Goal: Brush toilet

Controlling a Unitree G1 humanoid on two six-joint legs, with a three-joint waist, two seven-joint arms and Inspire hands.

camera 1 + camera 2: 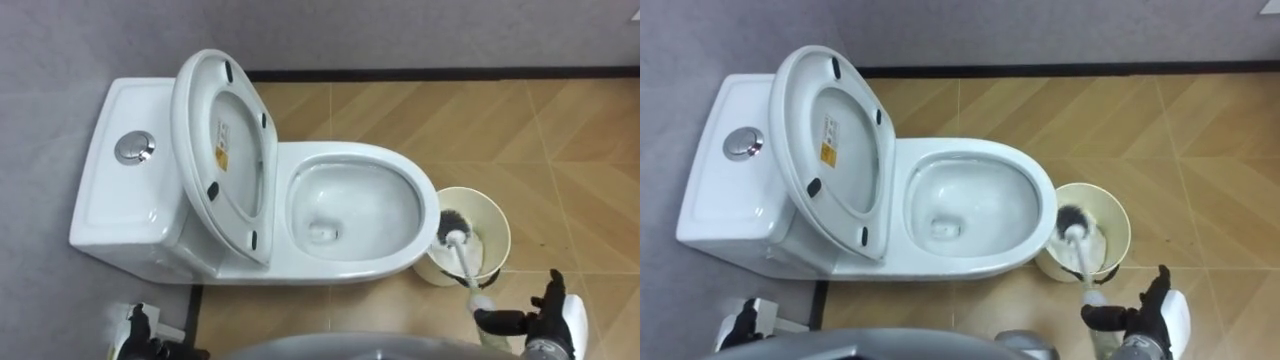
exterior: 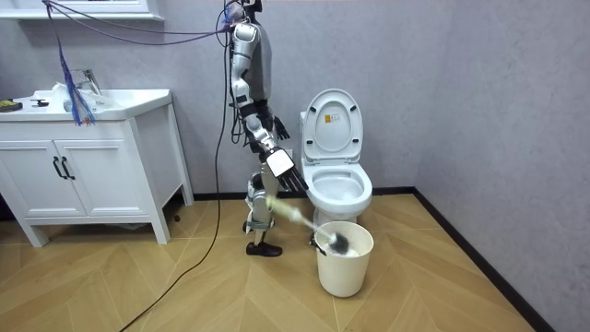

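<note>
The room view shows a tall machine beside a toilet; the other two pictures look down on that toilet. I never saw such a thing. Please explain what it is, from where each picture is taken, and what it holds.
The machine is a humanoid robot on two legs, with two arms and fingered hands. The room view comes from a camera standing in the room; there the robot stands beside the toilet. The two eye views come from a camera on its head, looking down. They show the toilet with its lid raised, and a cream bucket on the wooden floor by the bowl's front. The right hand is open beside the handle of a toilet brush, whose bristled head sits in the bucket. The left hand shows at the lower left, away from the brush.
</note>
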